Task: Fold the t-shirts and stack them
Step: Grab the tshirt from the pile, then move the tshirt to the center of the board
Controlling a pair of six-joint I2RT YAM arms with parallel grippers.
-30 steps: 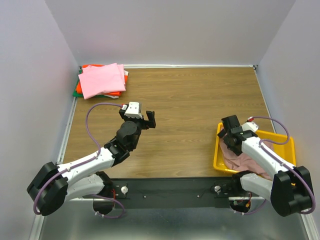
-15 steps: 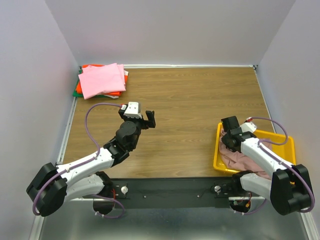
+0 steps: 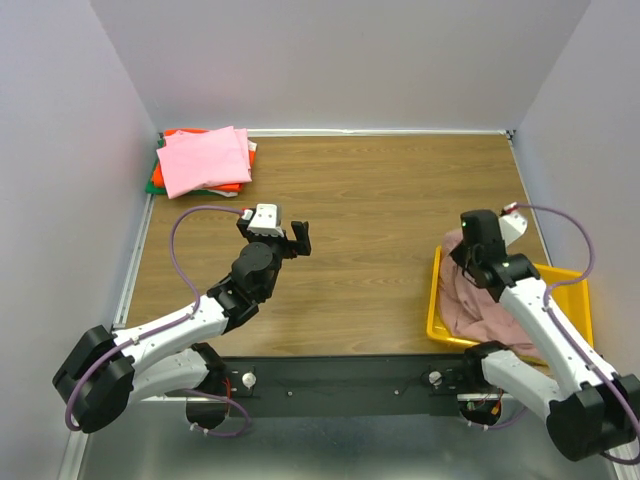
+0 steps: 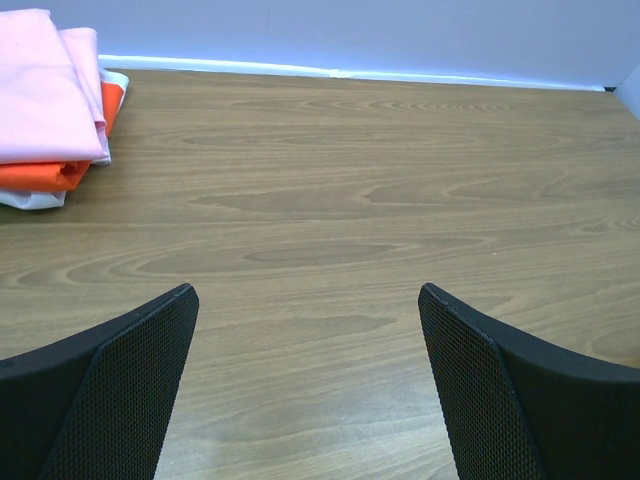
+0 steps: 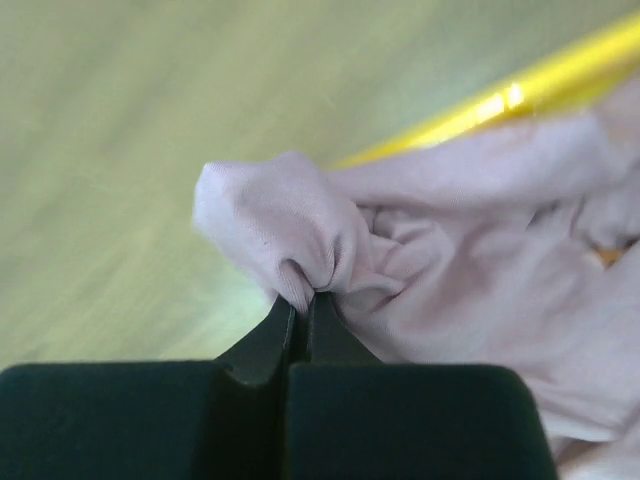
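A dusty mauve-pink t-shirt point(image 3: 470, 300) lies crumpled in the yellow tray point(image 3: 565, 285) at the right, one fold pulled up over the tray's left rim. My right gripper point(image 5: 303, 300) is shut on that fold of the t-shirt point(image 5: 300, 230), the cloth bunched between its tips. A stack of folded t-shirts point(image 3: 203, 160), bright pink on top of orange-red and green, sits in the far left corner; its edge point(image 4: 50, 110) shows in the left wrist view. My left gripper point(image 4: 308, 330) hovers over bare wood mid-table, open, with nothing between its fingers point(image 4: 130, 370).
The yellow tray's rim point(image 5: 520, 90) runs behind the lifted cloth. Grey walls close the table on three sides. The arm bases stand on a black bar point(image 3: 340, 380) at the near edge.
My right gripper closed on the mauve-pink t-shirt in the tray and lifted a fold of it up and back. The left arm has not moved.
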